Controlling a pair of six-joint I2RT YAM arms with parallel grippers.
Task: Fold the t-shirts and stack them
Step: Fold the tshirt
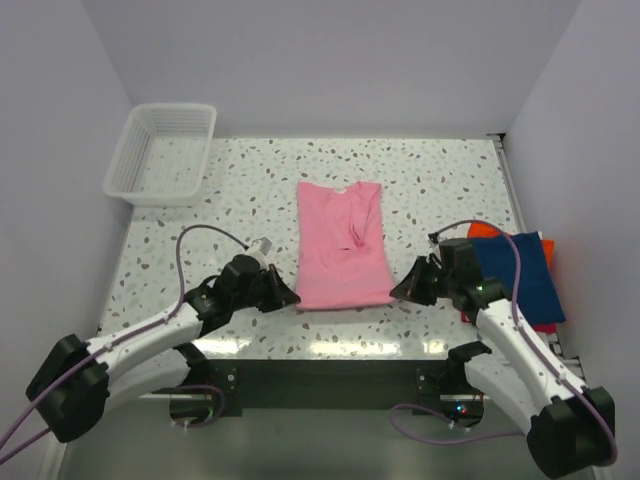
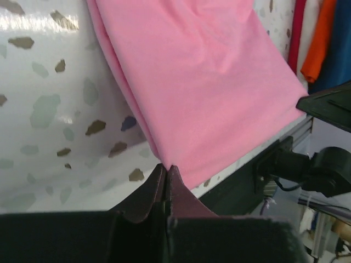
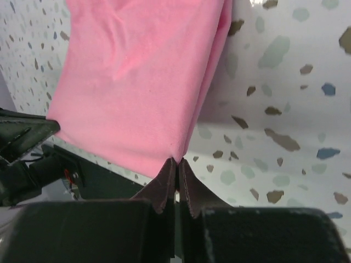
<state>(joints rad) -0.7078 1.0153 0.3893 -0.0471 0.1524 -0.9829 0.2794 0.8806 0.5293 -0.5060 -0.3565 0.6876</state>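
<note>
The light pink t-shirt (image 1: 340, 245) lies as a long narrow folded strip in the middle of the table, collar at the far end. My left gripper (image 1: 291, 297) is shut on its near left corner, seen in the left wrist view (image 2: 166, 166) with pink cloth (image 2: 208, 82) between the tips. My right gripper (image 1: 396, 291) is shut on the near right corner, seen in the right wrist view (image 3: 176, 161) under the pink cloth (image 3: 137, 82). The navy blue t-shirt (image 1: 520, 275) lies folded on the orange-red one (image 1: 545, 245) at the right edge.
A white mesh basket (image 1: 162, 152) stands at the far left corner. The speckled table (image 1: 200, 215) ends in a near edge just behind both grippers. A raised rail (image 1: 510, 190) runs along the right side.
</note>
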